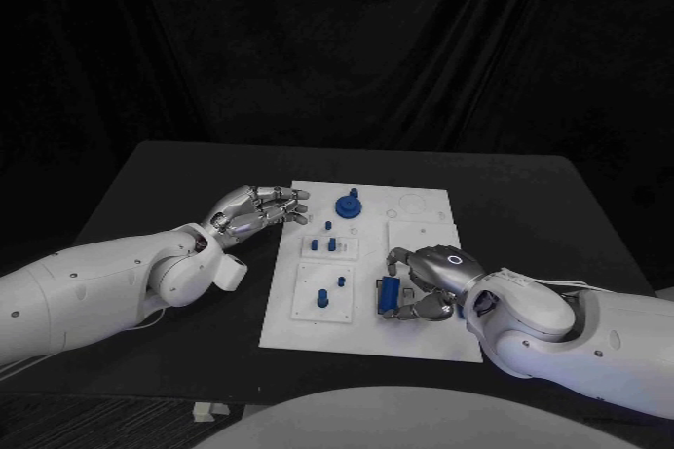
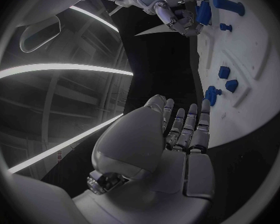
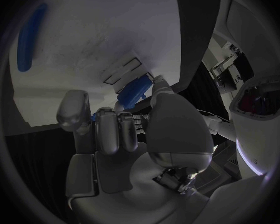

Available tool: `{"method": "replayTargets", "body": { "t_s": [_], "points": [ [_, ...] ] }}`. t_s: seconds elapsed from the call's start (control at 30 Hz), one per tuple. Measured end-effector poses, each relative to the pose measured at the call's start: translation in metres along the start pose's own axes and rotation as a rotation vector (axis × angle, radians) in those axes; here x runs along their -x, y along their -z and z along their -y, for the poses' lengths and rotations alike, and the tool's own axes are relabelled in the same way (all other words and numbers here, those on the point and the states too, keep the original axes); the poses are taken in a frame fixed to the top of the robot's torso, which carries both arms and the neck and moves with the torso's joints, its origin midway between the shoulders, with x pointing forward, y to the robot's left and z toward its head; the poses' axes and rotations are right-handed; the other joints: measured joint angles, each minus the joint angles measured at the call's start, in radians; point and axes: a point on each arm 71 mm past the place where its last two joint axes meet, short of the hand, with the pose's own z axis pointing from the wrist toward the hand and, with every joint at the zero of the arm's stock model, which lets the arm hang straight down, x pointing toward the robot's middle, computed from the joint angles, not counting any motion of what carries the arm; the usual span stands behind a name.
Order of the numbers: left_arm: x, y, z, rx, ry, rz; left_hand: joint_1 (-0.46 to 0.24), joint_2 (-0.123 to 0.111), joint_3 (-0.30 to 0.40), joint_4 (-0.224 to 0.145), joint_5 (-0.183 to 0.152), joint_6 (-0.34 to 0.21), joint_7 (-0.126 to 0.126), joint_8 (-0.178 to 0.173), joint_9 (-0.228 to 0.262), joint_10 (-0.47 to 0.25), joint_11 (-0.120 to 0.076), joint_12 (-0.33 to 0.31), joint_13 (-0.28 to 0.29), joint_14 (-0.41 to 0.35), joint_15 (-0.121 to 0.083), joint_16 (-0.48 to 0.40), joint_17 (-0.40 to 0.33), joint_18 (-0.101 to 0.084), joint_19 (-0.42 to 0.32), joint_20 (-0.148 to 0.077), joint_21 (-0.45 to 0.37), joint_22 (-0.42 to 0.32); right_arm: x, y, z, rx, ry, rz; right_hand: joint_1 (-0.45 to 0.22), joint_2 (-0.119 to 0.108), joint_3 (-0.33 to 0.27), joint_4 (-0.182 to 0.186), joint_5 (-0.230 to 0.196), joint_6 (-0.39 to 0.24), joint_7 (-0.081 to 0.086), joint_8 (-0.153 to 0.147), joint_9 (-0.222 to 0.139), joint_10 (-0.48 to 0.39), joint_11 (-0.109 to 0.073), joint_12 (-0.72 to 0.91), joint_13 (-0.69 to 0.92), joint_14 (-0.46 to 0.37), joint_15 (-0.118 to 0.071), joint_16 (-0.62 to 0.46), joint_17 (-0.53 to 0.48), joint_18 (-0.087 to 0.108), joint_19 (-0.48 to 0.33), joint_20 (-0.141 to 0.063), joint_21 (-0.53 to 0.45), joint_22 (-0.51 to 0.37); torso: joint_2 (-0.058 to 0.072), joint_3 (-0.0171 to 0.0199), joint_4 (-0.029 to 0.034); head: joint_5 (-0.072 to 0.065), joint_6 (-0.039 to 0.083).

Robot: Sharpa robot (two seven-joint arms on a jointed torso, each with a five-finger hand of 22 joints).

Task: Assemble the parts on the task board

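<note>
The right hand (image 1: 426, 279) pinches a blue part (image 1: 387, 295) in its fingers above the near right of the task board (image 1: 422, 337), its long axis running near to far. The left hand (image 1: 257, 211) hovers at the board's far left edge, fingers loosely spread, holding nothing. Other blue parts (image 1: 347, 209) stand between them; bare tabletop (image 1: 168, 176) lies all around.

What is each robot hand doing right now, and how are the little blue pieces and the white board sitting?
Left silver hand: empty, fingers apart, at the board's left edge.
Right silver hand: holds the blue block.
Blue rectangular block: gripped in the right hand's fingers, over the board.
Round blue part with a peg: on the board, untouched.
Small blue pegs: standing in the board.
White flat task board: lying flat on the black table.
</note>
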Motion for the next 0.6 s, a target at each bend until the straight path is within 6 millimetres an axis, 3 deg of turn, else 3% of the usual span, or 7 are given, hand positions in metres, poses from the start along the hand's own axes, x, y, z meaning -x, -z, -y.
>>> {"method": "replayTargets", "body": {
  "t_s": [0.1,0.33,0.6],
  "points": [
    [-0.0001,0.0000,-0.0002,0.001,0.001,-0.001,0.000,0.000,0.003,-0.003,0.000,0.004,0.004,0.000,0.000,0.000,0.000,0.000,0.000,0.000,0.000,0.000,0.000,0.000,0.000,0.000,0.000,0.000,-0.0008,-0.0003,0.0004,-0.002,0.001,-0.001,0.018,0.018,0.013,-0.004,0.077,0.000,0.000,0.029,-0.017,0.000,0.000,0.000,0.000,0.000,0.000,0.000,0.000,0.000,0.000,0.000,0.000,0.000,0.000,0.0004,0.0004,0.000,0.000],
    [-0.0001,0.0002,-0.0008,0.004,0.003,-0.003,0.000,0.000,0.004,-0.004,0.000,0.004,0.004,0.000,0.000,0.000,0.000,0.000,0.000,0.000,0.000,0.000,0.000,0.000,0.000,0.000,0.000,0.000,-0.0018,-0.0004,-0.0012,0.004,0.001,-0.004,0.038,0.037,0.026,-0.009,0.248,-0.002,0.002,0.069,-0.063,0.000,0.000,0.000,0.000,0.000,0.000,0.000,0.000,-0.001,0.000,0.000,0.000,0.000,0.001,0.0005,-0.0001,0.003,0.000],
    [-0.0005,0.0001,-0.0012,0.007,0.004,-0.006,0.000,0.000,0.004,-0.004,0.000,0.004,0.004,0.000,-0.001,0.000,0.000,0.000,0.000,0.000,0.000,0.000,0.000,0.000,0.000,0.000,0.000,0.000,-0.0019,0.0004,-0.0027,0.018,-0.001,-0.005,0.054,0.048,0.042,-0.008,0.504,-0.006,-0.006,0.093,-0.124,0.000,0.000,0.000,0.000,0.000,0.000,0.000,0.000,-0.001,0.000,0.000,0.000,0.000,0.001,0.0007,0.0000,0.003,0.000]
  ]
}}
